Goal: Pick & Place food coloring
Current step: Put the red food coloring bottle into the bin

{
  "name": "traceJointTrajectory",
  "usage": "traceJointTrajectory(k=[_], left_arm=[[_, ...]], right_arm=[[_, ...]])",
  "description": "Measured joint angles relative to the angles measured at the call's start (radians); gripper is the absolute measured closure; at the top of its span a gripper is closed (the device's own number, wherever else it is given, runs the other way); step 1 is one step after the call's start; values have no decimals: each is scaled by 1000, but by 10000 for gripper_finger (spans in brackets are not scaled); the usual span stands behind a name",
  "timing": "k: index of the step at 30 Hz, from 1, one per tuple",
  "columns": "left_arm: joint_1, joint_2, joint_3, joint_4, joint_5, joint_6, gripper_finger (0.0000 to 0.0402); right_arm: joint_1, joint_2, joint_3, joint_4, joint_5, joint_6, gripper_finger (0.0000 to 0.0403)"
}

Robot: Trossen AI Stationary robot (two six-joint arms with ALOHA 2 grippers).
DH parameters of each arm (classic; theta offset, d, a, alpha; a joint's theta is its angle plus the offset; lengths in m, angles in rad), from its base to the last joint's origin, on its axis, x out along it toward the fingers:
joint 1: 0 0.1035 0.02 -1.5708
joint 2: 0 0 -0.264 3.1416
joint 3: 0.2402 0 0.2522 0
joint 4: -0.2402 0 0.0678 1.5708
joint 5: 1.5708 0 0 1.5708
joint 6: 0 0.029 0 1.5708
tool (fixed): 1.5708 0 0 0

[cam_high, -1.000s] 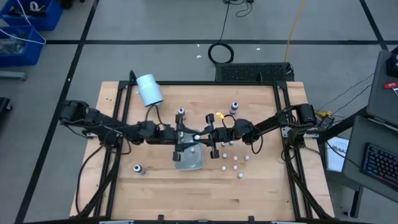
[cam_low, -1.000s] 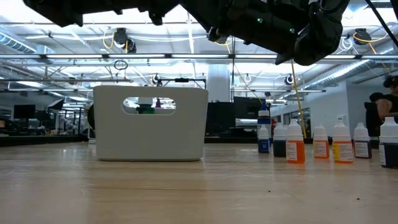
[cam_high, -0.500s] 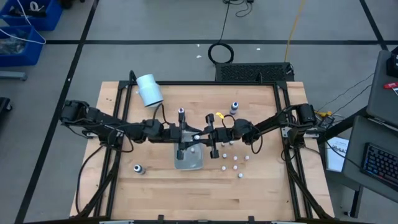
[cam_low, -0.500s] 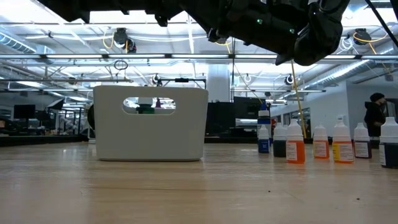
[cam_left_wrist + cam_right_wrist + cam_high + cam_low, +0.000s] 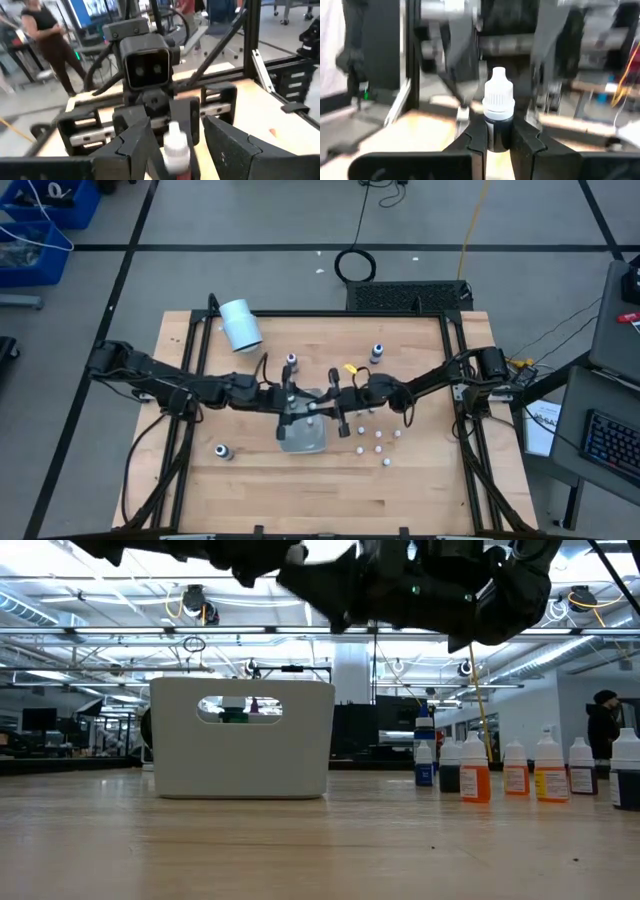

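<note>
Both grippers meet above the whitish bin (image 5: 303, 438) at mid-table. My right gripper (image 5: 496, 136) is shut on one food coloring bottle (image 5: 498, 97), which has a dark body and a white cap. My left gripper (image 5: 177, 129) faces it, open, its fingers on either side of that bottle (image 5: 175, 145). Several more small bottles (image 5: 378, 448) stand on their bases on the table right of the bin. Single ones stand at the far middle (image 5: 291, 360), farther right (image 5: 377, 353), and near left (image 5: 222, 451). My right gripper pinches the bottle's dark body (image 5: 497, 131) just below the cap between its two fingers. The fingers come about level from the table's right side and lie across the bottle. The bottle stands upright, cap up, lifted clear above the bin. My left gripper: the cap shows close to one finger (image 5: 142, 147), and I cannot tell whether they touch.
A big white cylinder (image 5: 240, 325) lies at the far left of the table. In the low view the bin (image 5: 242, 738) stands left of centre and a row of bottles (image 5: 515, 770) to its right. A person (image 5: 47, 40) stands beyond the table.
Both grippers have tipped at the wrist while staying over the bin. The held bottle has shifted slightly toward the left gripper and stays upright and clear. Neither gripper's finger gap has changed.
</note>
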Motion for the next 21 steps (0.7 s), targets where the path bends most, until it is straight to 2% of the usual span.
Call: traceJointTrajectory(k=[3, 21], left_arm=[[3, 0, 0, -35, 7, -35, 215], [3, 2, 0, -114, -39, -48, 215]], right_arm=[[1, 1, 21, -69, 3, -7, 363], [14, 1, 31, -73, 34, -50, 363]])
